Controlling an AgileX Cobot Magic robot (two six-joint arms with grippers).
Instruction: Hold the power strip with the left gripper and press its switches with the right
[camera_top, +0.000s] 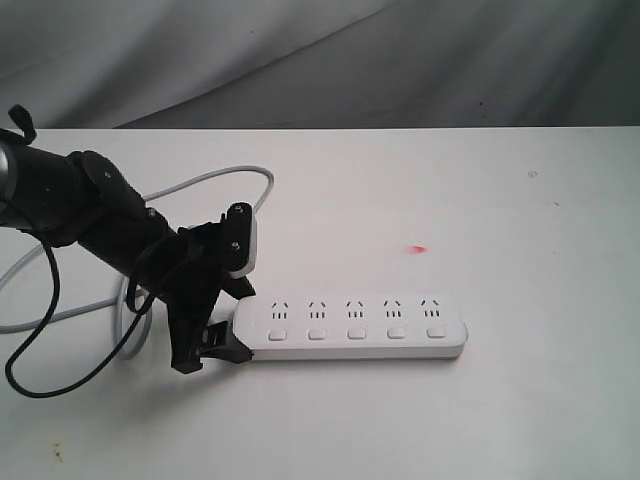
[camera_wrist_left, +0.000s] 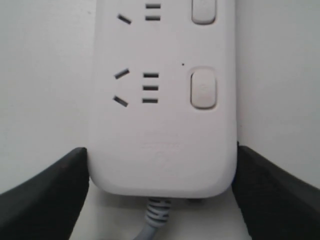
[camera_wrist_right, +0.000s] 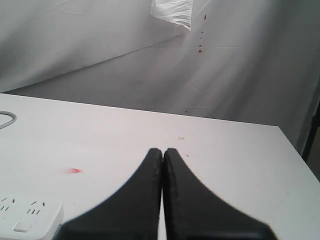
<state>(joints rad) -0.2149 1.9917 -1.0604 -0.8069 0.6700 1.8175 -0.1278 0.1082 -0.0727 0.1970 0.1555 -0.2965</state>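
**Left claw (camera_top: 236, 320) clamps the strip (camera_top: 350, 330); pressing not yet begun**

The left claw sits at the strip's cord end, one finger against each long side. In the left wrist view both fingers (camera_wrist_left: 47, 192) touch the white casing, so it looks like a firm hold rather than a loose straddle. The grey cord (camera_top: 235, 172) leaves that end and loops away behind the arm.

The strip lies flat on the table (camera_top: 520, 220), lengthways across the exterior view. Its five switches (camera_top: 356, 334) run in a row along the near edge, one below each socket group. None is touched.

Further right, the right claw (camera_wrist_right: 162, 192) is out of the exterior view. Its own camera shows the fingers pressed together into one blunt tip. It hangs above bare table, with only the strip's far end low in that view.

The holding step looks done, and pressing comes next. The right claw must come down over the row, tip squarely on one button, and push straight down so the strip does not twist in the left claw.
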